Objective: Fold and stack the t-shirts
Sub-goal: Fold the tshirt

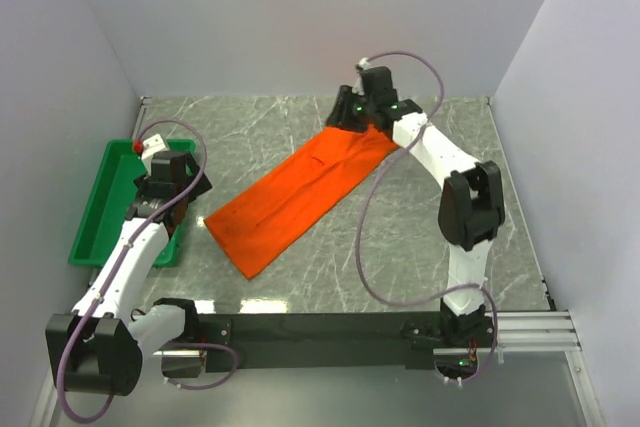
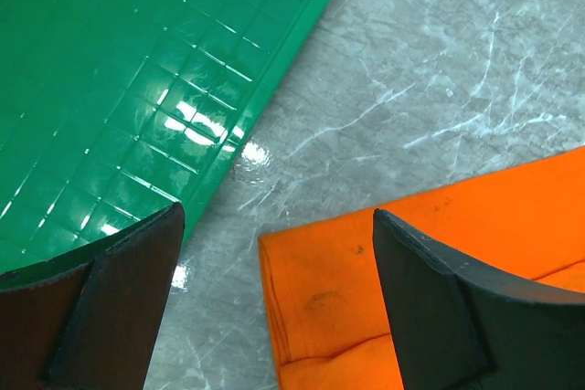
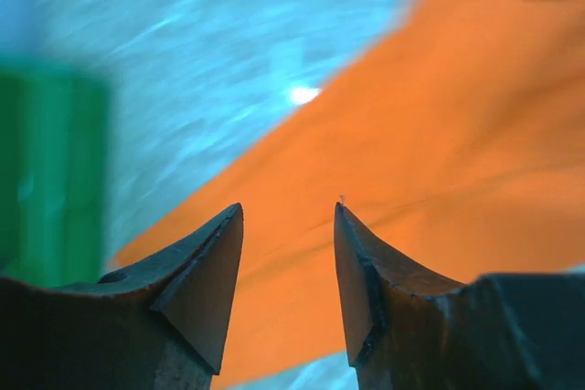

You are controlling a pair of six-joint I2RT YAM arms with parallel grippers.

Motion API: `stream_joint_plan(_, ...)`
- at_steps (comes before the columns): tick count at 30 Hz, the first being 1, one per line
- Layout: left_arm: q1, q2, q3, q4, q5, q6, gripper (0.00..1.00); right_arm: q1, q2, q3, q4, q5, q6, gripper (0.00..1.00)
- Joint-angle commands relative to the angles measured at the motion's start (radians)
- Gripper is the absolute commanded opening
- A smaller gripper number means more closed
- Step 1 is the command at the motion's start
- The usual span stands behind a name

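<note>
Clearly the t-shirt (image 1: 300,197) lay as a long orange strip slanting across the bench (image 1: 260,122). The right tool (image 3: 288,207), jaws part-way apart, hung over its far end. The left tool (image 2: 276,216), jaws wide, stood by the near corner beside the green tray (image 1: 105,207). Each should probably pinch every layer squarely before folding.

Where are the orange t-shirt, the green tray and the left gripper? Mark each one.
orange t-shirt (image 1: 300,197): top view, middle of the cloth.
green tray (image 1: 108,209): top view, bare floor.
left gripper (image 2: 276,215): left wrist view, midway between its fingertips.
</note>
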Motion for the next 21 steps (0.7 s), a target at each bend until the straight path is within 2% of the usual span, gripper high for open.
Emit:
stream_joint_plan(1,-0.003,-0.04,0.005,0.022,-0.038,-0.003,0.89,0.134,-0.076,-0.082,0.037,-0.065,-0.028,0.5)
stream_joint_plan(5,-0.003,-0.069,0.006,0.014,-0.08,-0.01,0.89,0.287,-0.075,-0.141,-0.018,-0.044,-0.079,0.47)
stream_joint_plan(11,-0.001,-0.109,-0.001,0.019,-0.086,-0.011,0.89,0.49,-0.006,-0.069,-0.144,0.093,-0.221,0.46)
stream_joint_plan(14,-0.001,-0.119,0.002,0.011,-0.101,-0.013,0.89,0.553,0.039,-0.031,-0.171,0.168,-0.29,0.46)
stream_joint_plan(21,0.013,-0.153,-0.009,0.019,-0.106,-0.013,0.89,0.704,0.172,0.048,-0.229,0.234,-0.427,0.46)
